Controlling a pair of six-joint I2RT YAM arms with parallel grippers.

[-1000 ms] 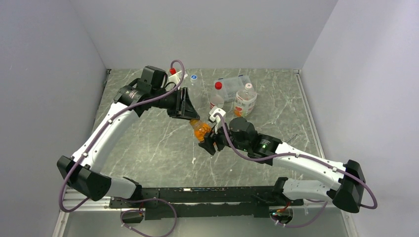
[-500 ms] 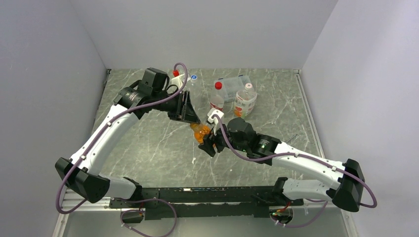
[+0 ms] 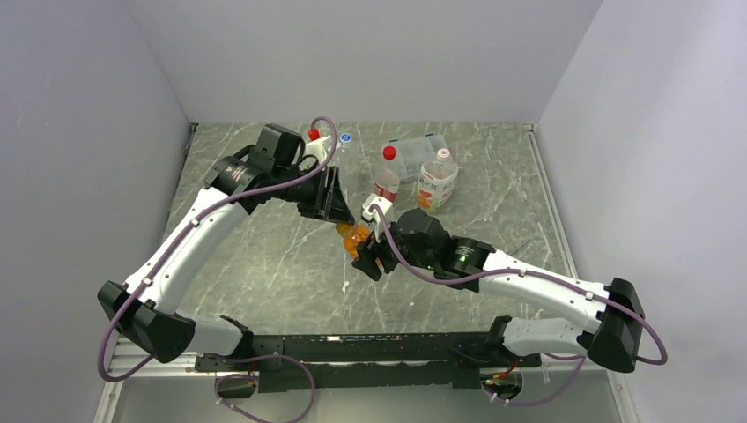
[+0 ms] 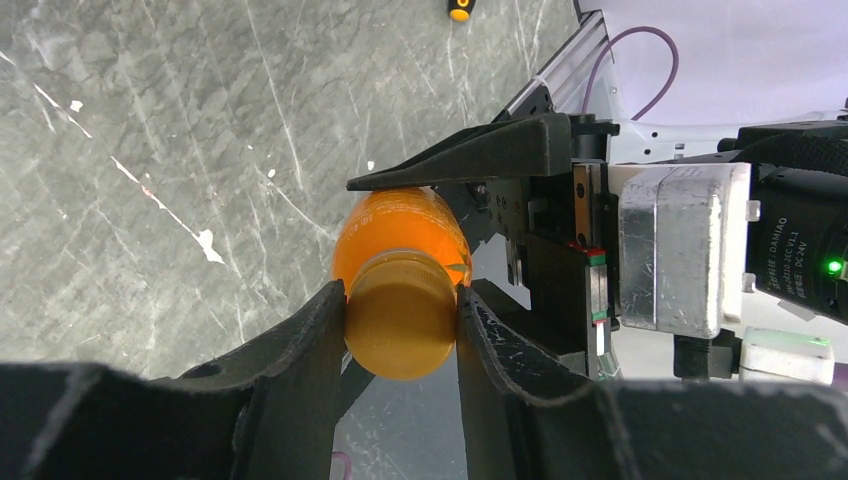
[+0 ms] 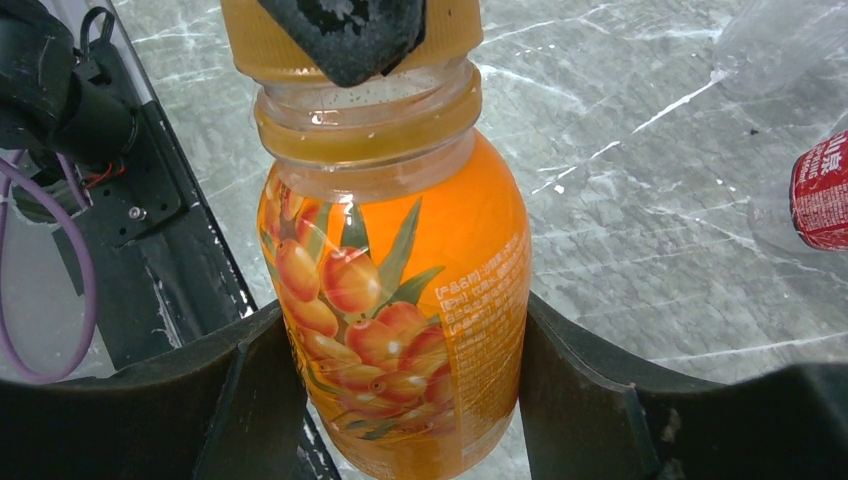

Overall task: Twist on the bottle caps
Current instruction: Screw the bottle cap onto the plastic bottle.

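One squat clear plastic bottle with an orange label (image 5: 400, 300) is clamped round its body between the half-spread fingers of the right gripper (image 5: 400, 325). Its one round orange plastic cap (image 4: 400, 335) is pinched by the narrowly parted left gripper (image 4: 400, 300). Beyond the fingers more are seen: red-capped, blue-capped and white-capped clear bottles (image 3: 437, 185).

On the orange bottle (image 5: 400, 330), in the middle of my right wrist view, the berry label carries a block of small white print, too fine for me to read. At the right edge, a red label (image 5: 822, 195) shows white letters, cut off and unreadable. Far right in my left wrist view, the black motor housing (image 4: 790, 240) bears sideways white lettering that seems to read DAMIAO.
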